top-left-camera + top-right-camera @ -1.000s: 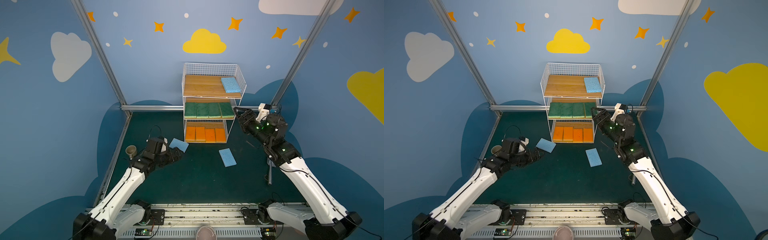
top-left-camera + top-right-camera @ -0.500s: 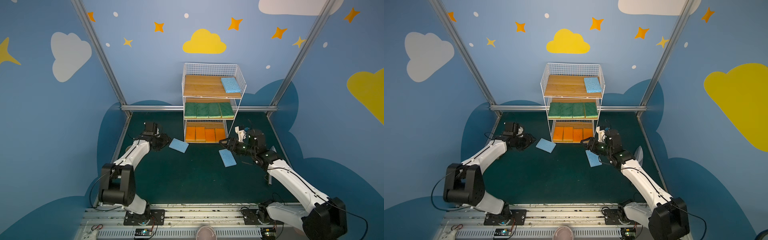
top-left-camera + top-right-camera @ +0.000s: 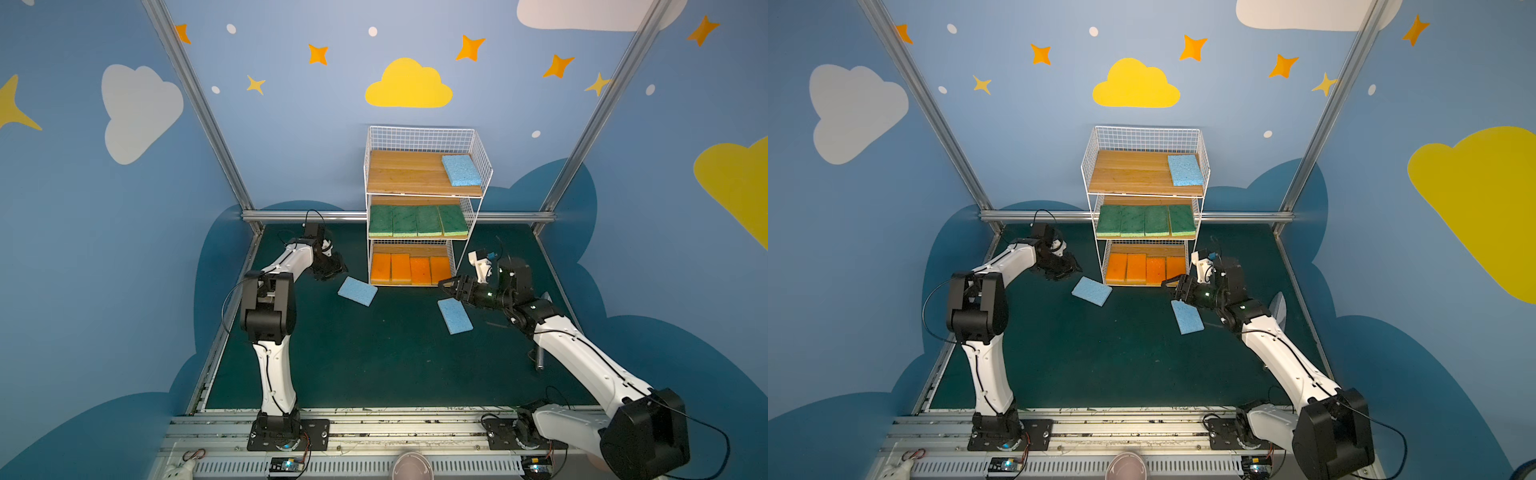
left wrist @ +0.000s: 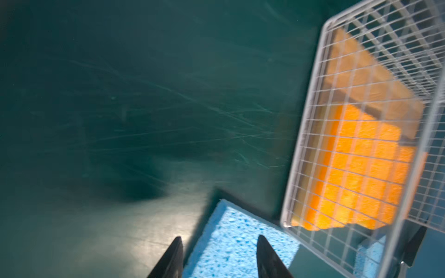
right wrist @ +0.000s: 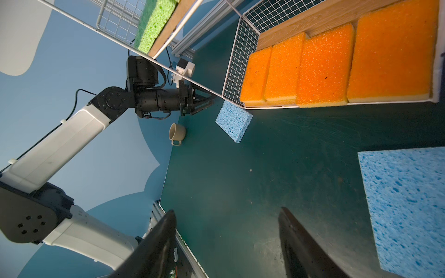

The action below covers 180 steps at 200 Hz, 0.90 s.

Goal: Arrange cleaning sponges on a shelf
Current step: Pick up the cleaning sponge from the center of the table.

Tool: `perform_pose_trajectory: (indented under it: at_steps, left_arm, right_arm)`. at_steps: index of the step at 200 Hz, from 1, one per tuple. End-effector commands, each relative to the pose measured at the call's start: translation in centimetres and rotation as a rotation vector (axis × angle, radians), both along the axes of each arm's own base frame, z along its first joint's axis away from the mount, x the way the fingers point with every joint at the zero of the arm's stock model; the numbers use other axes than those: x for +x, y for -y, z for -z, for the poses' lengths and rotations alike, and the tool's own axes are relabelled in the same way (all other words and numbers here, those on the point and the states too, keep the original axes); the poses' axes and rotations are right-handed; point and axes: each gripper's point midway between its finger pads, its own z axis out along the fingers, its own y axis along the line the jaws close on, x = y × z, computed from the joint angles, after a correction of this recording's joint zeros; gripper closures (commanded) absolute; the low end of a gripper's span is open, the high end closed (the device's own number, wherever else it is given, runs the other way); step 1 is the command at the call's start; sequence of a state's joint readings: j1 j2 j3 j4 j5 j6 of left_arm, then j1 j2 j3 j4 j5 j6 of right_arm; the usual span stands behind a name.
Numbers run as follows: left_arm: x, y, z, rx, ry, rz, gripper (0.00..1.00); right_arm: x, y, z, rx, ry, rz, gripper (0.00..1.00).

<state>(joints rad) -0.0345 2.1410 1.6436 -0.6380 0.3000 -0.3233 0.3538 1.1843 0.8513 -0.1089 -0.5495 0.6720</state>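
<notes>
The shelf (image 3: 428,137) holds one light blue sponge (image 3: 461,170) on top, green sponges (image 3: 415,220) in the middle and orange sponges (image 3: 409,268) at the bottom. Two more blue sponges lie flat on the green mat. My left gripper (image 3: 338,270) is low at the corner of the left one (image 3: 357,291). In the left wrist view its jaws (image 4: 219,243) stand apart over that sponge's edge (image 4: 231,240). My right gripper (image 3: 446,286) hovers open and empty at the far end of the right sponge (image 3: 455,316), which lies off to the side (image 5: 404,211) in the right wrist view.
A beige cup (image 5: 177,132) lies on the mat behind my left arm, near the wall. A short metal rod (image 3: 539,359) rests by the right arm. The wire side of the shelf (image 4: 337,144) stands close beside the left sponge.
The right gripper came down from the shelf's middle tier to the mat by the right sponge. The left arm reached forward to the left sponge, and its jaws narrowed.
</notes>
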Motion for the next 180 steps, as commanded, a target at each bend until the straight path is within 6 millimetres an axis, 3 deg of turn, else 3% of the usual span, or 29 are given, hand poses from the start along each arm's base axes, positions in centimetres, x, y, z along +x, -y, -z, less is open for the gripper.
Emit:
perform_pose_trajectory:
  at_steps: [1, 85, 180]
  left_arm:
    - [-0.9, 0.4, 0.5, 0.001, -0.031, 0.087, 0.52]
    - [-2.4, 2.9, 2.4, -0.034, -0.042, 0.195, 0.59]
    - [-5.4, 3.9, 2.4, -0.04, -0.049, 0.18, 0.97]
  right_arm:
    - [-0.2, 0.2, -0.3, 0.012, 0.025, -0.016, 0.34]
    - [0.0, 0.3, 0.6, 0.021, -0.018, -0.013, 0.34]
    - [-0.8, 1.1, 0.9, 0.025, -0.025, 0.004, 0.35]
